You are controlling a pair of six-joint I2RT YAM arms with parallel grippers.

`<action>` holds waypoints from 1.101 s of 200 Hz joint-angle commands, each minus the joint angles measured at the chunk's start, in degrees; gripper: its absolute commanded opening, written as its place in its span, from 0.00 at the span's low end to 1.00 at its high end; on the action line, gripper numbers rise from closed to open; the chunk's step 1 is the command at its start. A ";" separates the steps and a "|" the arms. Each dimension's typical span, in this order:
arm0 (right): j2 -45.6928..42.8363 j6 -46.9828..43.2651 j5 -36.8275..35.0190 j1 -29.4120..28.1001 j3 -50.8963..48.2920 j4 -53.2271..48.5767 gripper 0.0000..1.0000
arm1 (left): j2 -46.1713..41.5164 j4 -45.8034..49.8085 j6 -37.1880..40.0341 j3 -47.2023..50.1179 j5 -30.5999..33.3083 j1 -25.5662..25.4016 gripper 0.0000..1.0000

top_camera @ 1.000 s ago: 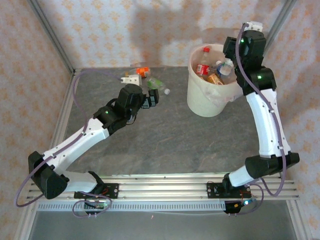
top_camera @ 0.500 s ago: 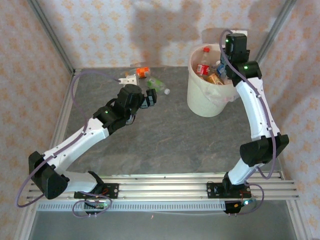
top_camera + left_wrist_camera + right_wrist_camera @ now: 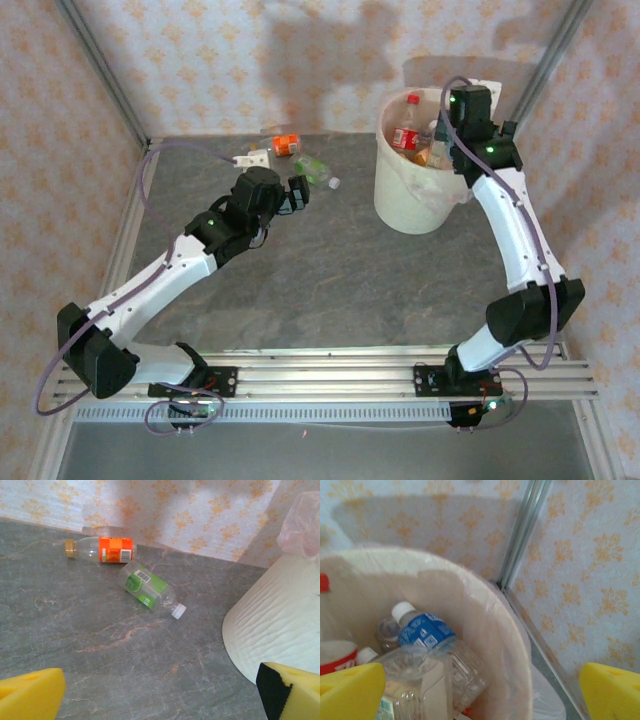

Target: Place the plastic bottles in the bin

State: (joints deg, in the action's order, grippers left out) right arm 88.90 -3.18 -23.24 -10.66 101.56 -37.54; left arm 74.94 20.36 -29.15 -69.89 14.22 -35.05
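Plastic bottles (image 3: 406,135) sit below the right gripper (image 3: 480,695), whose yellow pads are spread wide with nothing between them. A blue-labelled bottle (image 3: 422,630) rests among others inside the bin (image 3: 490,615). The left gripper (image 3: 165,700), also wide open, hovers over the table (image 3: 100,645). Beyond it, an orange-labelled bottle (image 3: 102,549) and a green-labelled bottle (image 3: 150,590) lie near the back wall (image 3: 200,510).

An orange-labelled clear plastic bottle (image 3: 100,549) and a green-labelled bottle (image 3: 148,587) lie sideways on the table (image 3: 100,650), while the round white lined bin (image 3: 405,203) holds several more bottles (image 3: 424,630).
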 commanded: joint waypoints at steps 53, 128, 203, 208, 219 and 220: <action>3.21 -1.97 15.44 0.54 6.73 -5.32 1.00 | 3.43 2.58 -1.09 -1.92 1.42 0.58 1.00; 17.72 -2.21 37.74 0.77 22.09 -20.53 0.95 | 3.03 3.01 -3.66 -0.51 1.77 0.94 1.00; 12.24 -0.11 41.29 0.72 15.60 -26.11 0.94 | 4.40 3.23 -3.54 -1.05 1.40 1.12 1.00; 11.75 -0.04 41.41 0.71 15.53 -26.43 0.94 | 4.83 3.41 -3.61 -1.43 1.33 1.12 1.00; 10.38 0.31 41.41 0.71 15.13 -26.79 0.94 | 5.57 3.74 -3.80 -2.13 1.08 1.12 1.00; 10.22 0.30 41.43 0.72 15.01 -26.84 0.94 | 5.66 3.78 -3.85 -2.16 1.08 1.12 1.00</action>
State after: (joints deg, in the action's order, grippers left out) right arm 102.00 -4.93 15.09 -9.58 118.63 -57.30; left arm 79.02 22.76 -31.73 -70.04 14.20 -34.70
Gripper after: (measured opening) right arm 0.943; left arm 0.999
